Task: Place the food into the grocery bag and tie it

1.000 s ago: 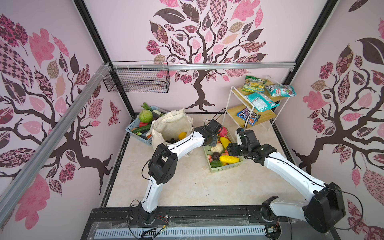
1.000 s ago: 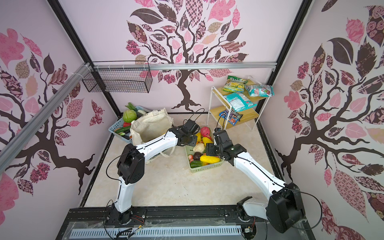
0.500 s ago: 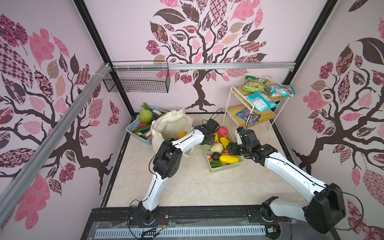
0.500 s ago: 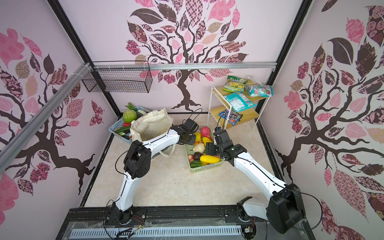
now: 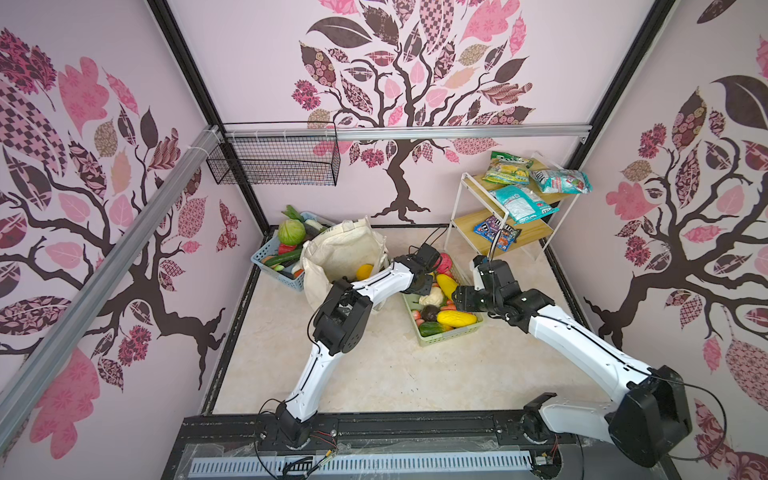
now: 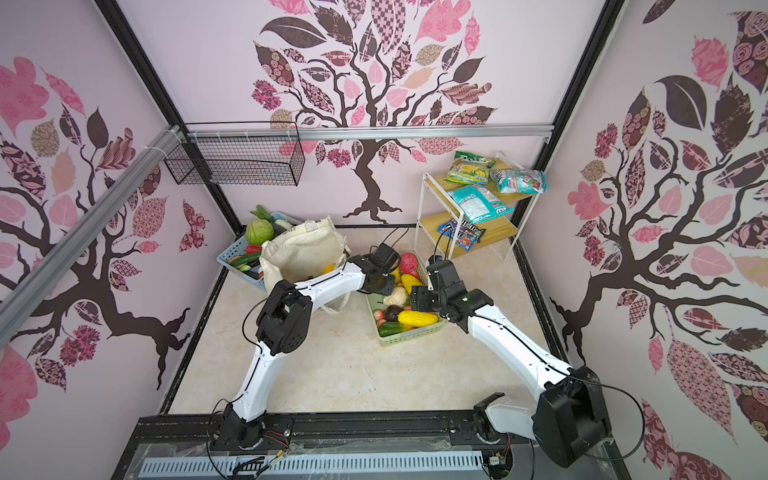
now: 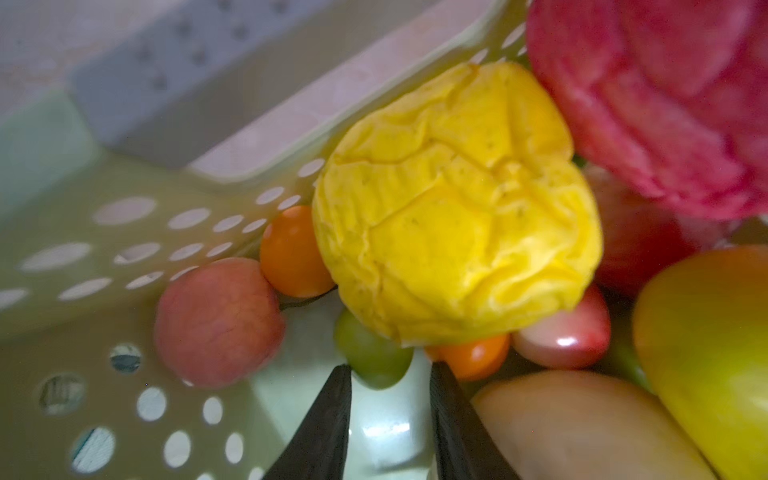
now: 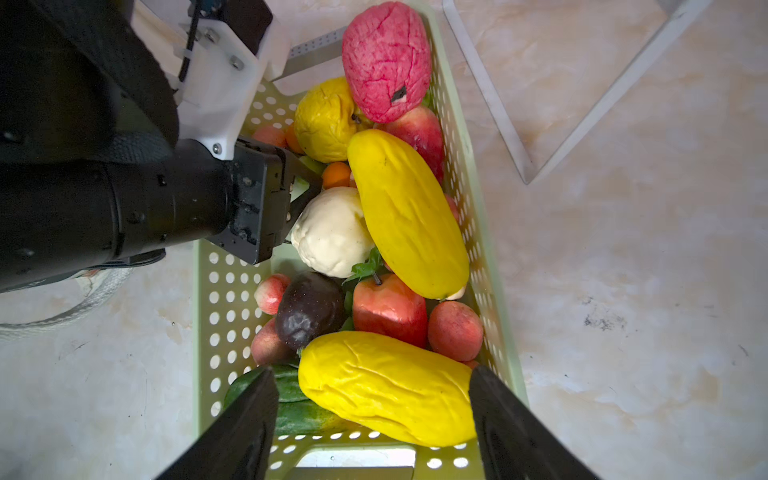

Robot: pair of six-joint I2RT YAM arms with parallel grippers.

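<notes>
Two arms work over one pale-green basket [image 8: 216,311] on the table [image 5: 374,365]. Step in hand, by my reading: picking food for the bag. Loading looks early and tying is a long way off.

Nearest: right gripper [image 8: 372,372] hangs above the basket's near end, jaws wide, nothing between them. Under it a long yellow fruit [image 8: 386,390] lies partly over a cucumber [image 8: 286,401]. Beyond these sit a dark purple fruit [image 8: 309,309], a red apple [image 8: 388,309], a white cauliflower head [image 8: 328,232] and a second long yellow fruit [image 8: 407,216].

Further in: left gripper [image 7: 390,374] reaches down into the basket's far end, jaws narrow with a clear gap, holding nothing. A small green fruit [image 7: 370,359] sits just ahead of the tips. A wrinkled yellow fruit [image 7: 457,203] rests over it, with a small orange fruit [image 7: 291,253] and a peach [image 7: 216,320] beside. A red bumpy fruit [image 8: 386,58] fills the far corner.

Next move, likely: left jaws go forward around the green fruit and close. It is small, smooth and tucked under the yellow one, so it may slip out. The yellow one would need a wider opening first.

Behind the left arm: grocery bag [image 5: 340,253] stands open, one yellow fruit [image 5: 365,271] showing inside in both top views. Past it is a blue basket [image 5: 259,259], loaded, with a green cabbage [image 5: 291,231] on top. Farthest: shelf rack [image 5: 534,232] with snack packets [image 5: 519,201], not part of this job.
</notes>
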